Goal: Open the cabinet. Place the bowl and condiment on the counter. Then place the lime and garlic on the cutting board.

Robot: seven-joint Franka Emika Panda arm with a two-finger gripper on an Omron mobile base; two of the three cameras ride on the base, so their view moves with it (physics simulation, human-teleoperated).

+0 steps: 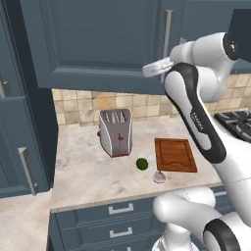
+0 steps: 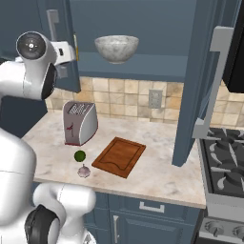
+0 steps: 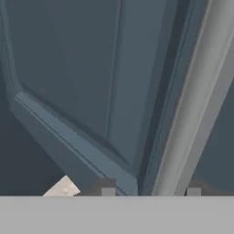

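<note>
Kitchen: slate-blue cabinetry over a beige marbled counter (image 1: 93, 176), with a tan tiled backsplash (image 2: 128, 95) behind it and a gas stove (image 2: 224, 157) at the right end.
Cabinet: the wall cabinet (image 1: 98, 39) stands open on both sides in the right base view; its right door (image 2: 200, 81) swings out over the counter's right end, and its left door (image 3: 82, 82) is angled outward directly ahead of the fingers.
Fingers: the fingers (image 3: 151, 192) are raised to cabinet height and stand released, one tip (image 3: 108, 191) before the lower corner of the left door and the other beyond its grey bar handle (image 3: 201, 105), so the bar passes between them; whether either tip touches it cannot be told.
Bowl: the speckled stone bowl (image 2: 116, 47) sits on the cabinet shelf, level with the fingers and off to their right in the right base view.
Toaster: a silver toaster (image 1: 116, 131) stands on the counter well below the fingers, near the backsplash.
Lime: the dark-green lime (image 1: 142, 163) lies on the bare counter far below the fingers, between the toaster and the cutting board.
Garlic: the pale garlic bulb (image 1: 159, 176) lies just beside the lime, nearer the counter's front edge, close to the board's corner but off it.
Cutting board: the reddish-brown cutting board (image 1: 175, 154) lies flat on the counter below the fingers with nothing on it.
Drawers: slate-blue drawers (image 1: 117, 215) with short horizontal handles run under the counter's front edge.
</note>
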